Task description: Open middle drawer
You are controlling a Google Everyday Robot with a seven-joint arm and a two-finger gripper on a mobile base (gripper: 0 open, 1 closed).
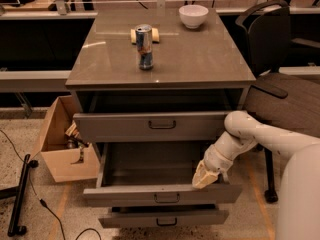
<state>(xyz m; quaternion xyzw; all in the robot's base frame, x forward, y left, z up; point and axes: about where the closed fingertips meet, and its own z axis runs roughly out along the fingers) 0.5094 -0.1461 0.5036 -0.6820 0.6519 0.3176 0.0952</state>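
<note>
The middle drawer (125, 195) is a grey-brown drawer with a small dark bar handle (166, 199). It is pulled far out of the cabinet and its bare inside shows. My gripper (202, 180), cream-coloured on a white arm coming from the right, is at the right end of this drawer's front panel, just behind its top edge. The top drawer (125, 126) stands a little way out above it. The lowest drawer (135, 219) is also pulled far out beneath it.
On the cabinet top (200, 59) stand a drink can (144, 47), a white bowl (193, 15) and a small tan object (156, 34). An open cardboard box (60, 159) sits on the floor at the left, with a black stand (20, 194) and cables. An office chair (280, 84) stands at the right.
</note>
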